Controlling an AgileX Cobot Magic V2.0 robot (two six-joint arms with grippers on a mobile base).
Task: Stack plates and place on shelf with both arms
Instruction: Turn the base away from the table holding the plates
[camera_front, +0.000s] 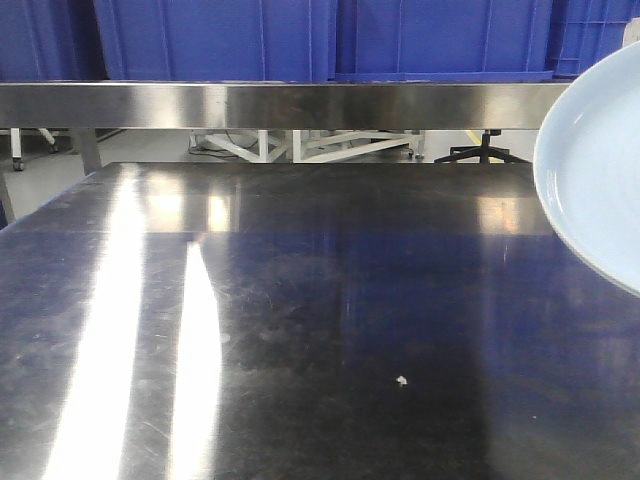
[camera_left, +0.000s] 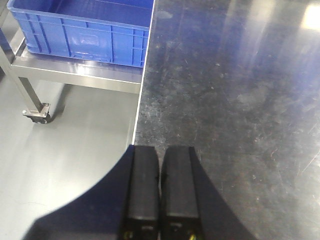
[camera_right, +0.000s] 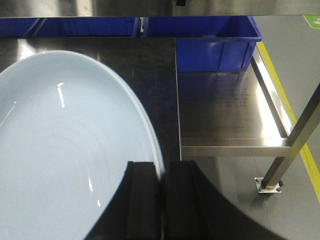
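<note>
One pale blue-white glossy plate (camera_right: 60, 150) is held by its rim in my right gripper (camera_right: 162, 172), which is shut on it. The plate is tilted and raised above the steel table; it also shows at the right edge of the front view (camera_front: 595, 170). My left gripper (camera_left: 160, 155) is shut and empty, over the table's left edge (camera_left: 142, 100). A second plate is not in view. The steel shelf (camera_front: 280, 105) runs across the back of the table.
Blue plastic crates (camera_front: 330, 40) stand on the shelf. A blue crate (camera_left: 85, 30) sits on a wheeled steel cart left of the table. Another blue crate (camera_right: 217, 42) sits on a lower steel rack (camera_right: 230, 115) right of the table.
</note>
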